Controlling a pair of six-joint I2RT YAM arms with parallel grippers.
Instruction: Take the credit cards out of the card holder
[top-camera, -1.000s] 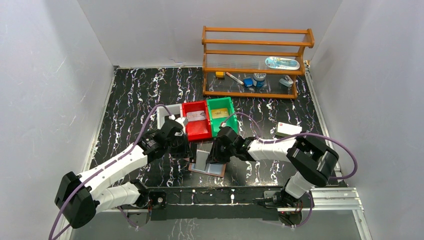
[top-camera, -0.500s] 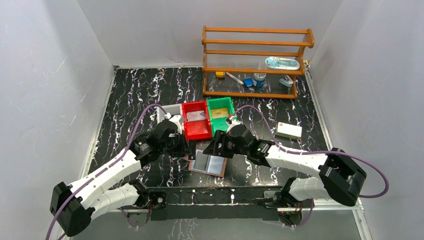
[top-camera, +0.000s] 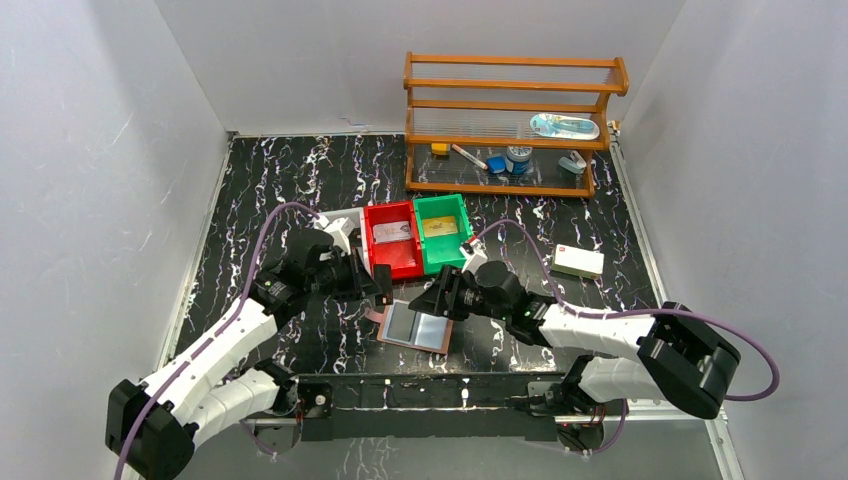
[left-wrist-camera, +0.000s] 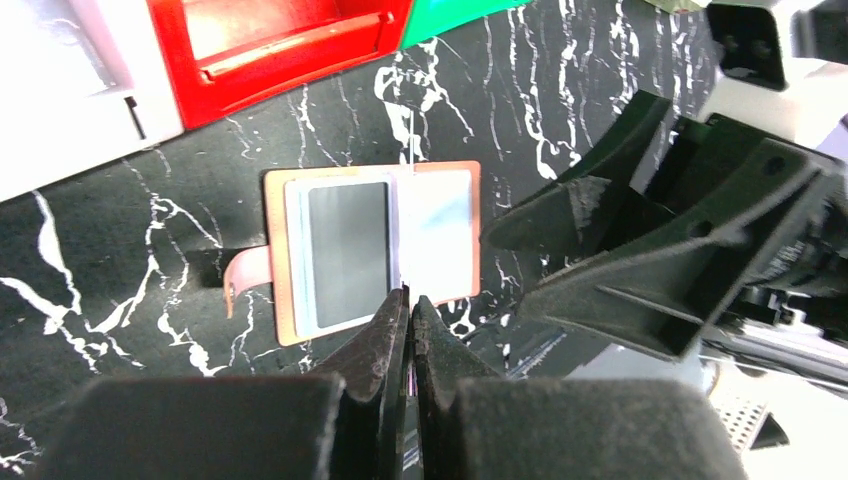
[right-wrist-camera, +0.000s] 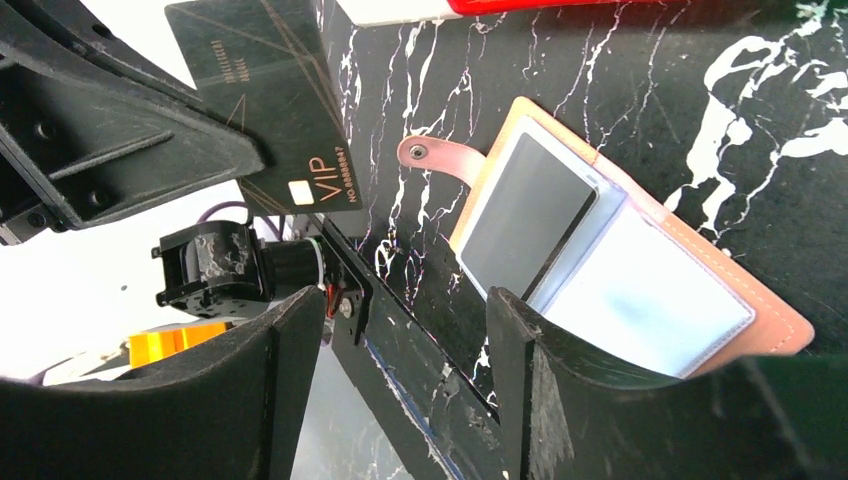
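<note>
The reddish-brown card holder (top-camera: 415, 327) lies open and flat on the black marble table, strap tab to the left. It also shows in the left wrist view (left-wrist-camera: 290, 255) and the right wrist view (right-wrist-camera: 770, 320). A dark card (right-wrist-camera: 525, 215) sits in its left clear pocket. My left gripper (top-camera: 384, 291) (left-wrist-camera: 408, 296) is shut on a black VIP card (right-wrist-camera: 270, 95), held edge-up above the holder's left side. My right gripper (top-camera: 437, 298) (right-wrist-camera: 400, 310) is open and empty at the holder's far edge, one finger (right-wrist-camera: 560, 390) over the right pocket.
A red bin (top-camera: 392, 262) and a green bin (top-camera: 443, 250), each with a card inside, stand just behind the holder, with a white tray (top-camera: 335, 222) to their left. A white box with a red mark (top-camera: 578, 262) lies to the right. A wooden rack (top-camera: 510, 120) stands at the back.
The holder's raised leaf has dropped flat. My left gripper has drawn back from the holder with the black card. My right arm has risen, its gripper still at the holder's far edge.
</note>
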